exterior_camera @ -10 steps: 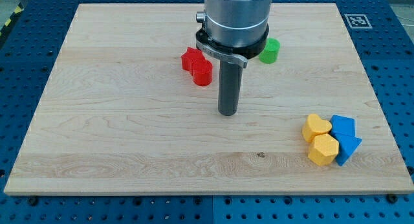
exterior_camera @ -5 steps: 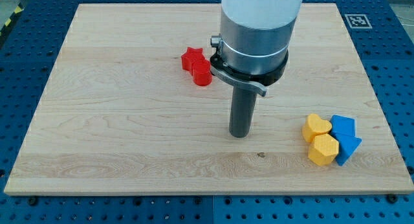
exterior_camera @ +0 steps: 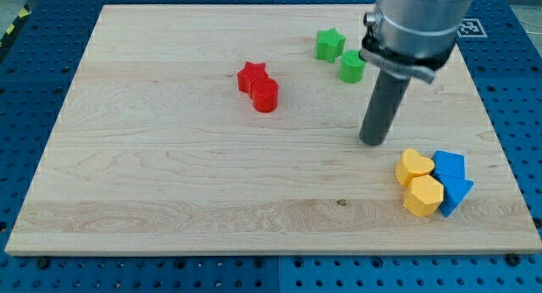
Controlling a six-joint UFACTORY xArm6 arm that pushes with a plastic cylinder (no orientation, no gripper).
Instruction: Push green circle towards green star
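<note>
The green circle (exterior_camera: 351, 68) is a small green cylinder near the board's top right. The green star (exterior_camera: 329, 45) lies just up and to the left of it, a small gap between them. My tip (exterior_camera: 373, 143) rests on the board below and a little to the right of the green circle, well apart from it. The arm's grey body (exterior_camera: 415, 22) hangs over the top right of the board, just right of the circle.
A red star (exterior_camera: 251, 75) and a red cylinder (exterior_camera: 265, 96) touch each other left of centre. At the lower right sit a yellow heart (exterior_camera: 413, 165), a yellow hexagon (exterior_camera: 423, 196) and two blue blocks (exterior_camera: 450, 178), just right of my tip.
My tip has moved to the right and up, from the board's middle to a spot below the green circle. The arm's body no longer hides the green star and circle.
</note>
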